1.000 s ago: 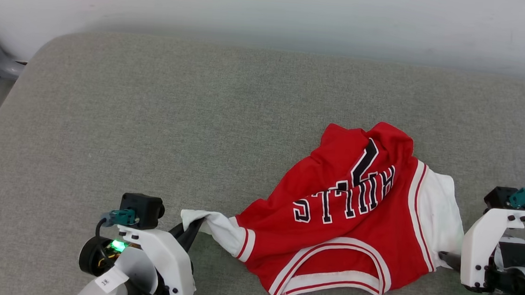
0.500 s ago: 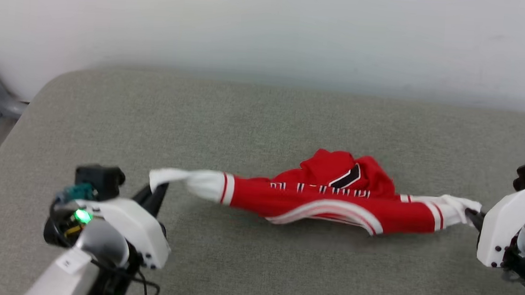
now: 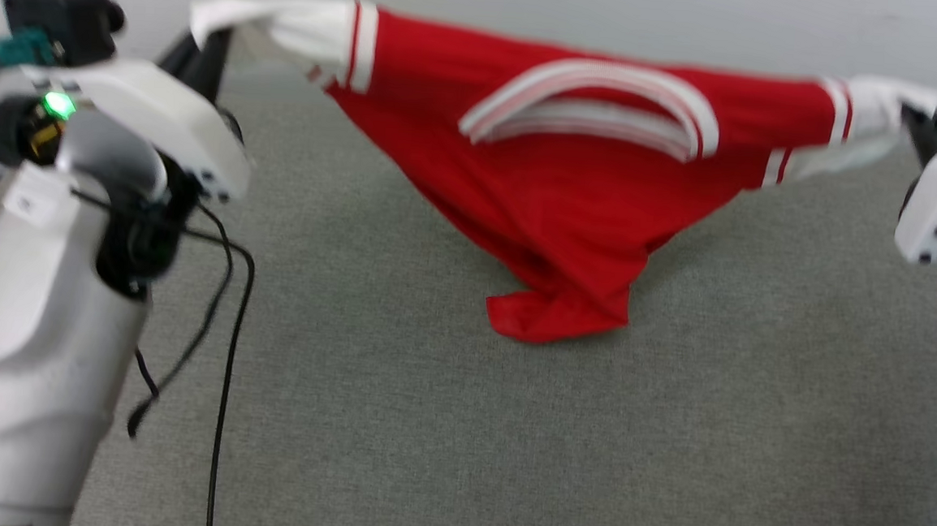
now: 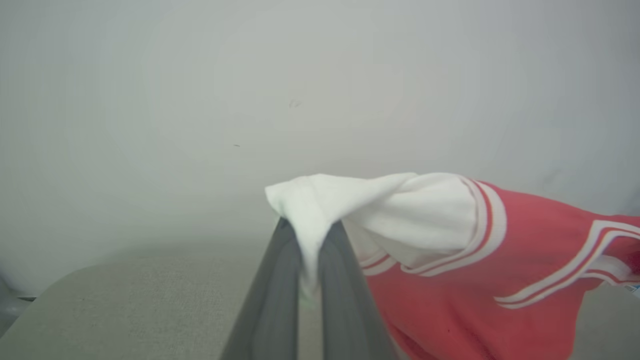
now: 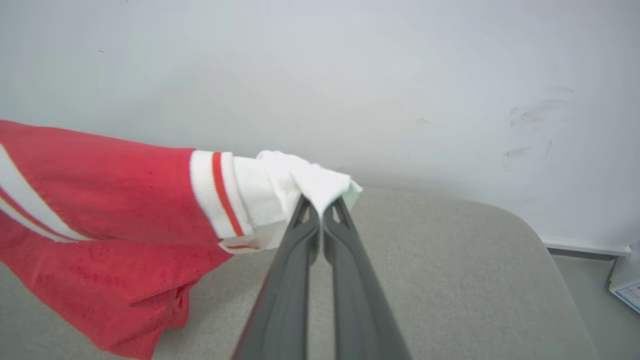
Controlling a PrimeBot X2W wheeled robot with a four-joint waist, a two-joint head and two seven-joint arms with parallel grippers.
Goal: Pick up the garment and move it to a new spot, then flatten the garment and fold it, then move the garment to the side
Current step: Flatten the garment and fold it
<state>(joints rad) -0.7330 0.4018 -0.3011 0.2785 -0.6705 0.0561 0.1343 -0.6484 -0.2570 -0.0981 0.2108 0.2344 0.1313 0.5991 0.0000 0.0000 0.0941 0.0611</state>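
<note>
Garment (image 3: 569, 220) hangs from jaws clenched on both white sleeves (image 4: 400, 210) (hem (image 3: 555, 317) seemingly brushing desk (image 3: 424, 455)); keep tension even, lift clear before carrying.

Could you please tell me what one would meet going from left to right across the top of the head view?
left gripper → white sleeve → garment's red body → second white sleeve → right gripper

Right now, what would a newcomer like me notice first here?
A red garment hangs stretched in mid-air, its lower tip seeming to brush the grey cushion. Dark left fingers pinch one white sleeve at upper left, right fingers the other at upper right.
</note>
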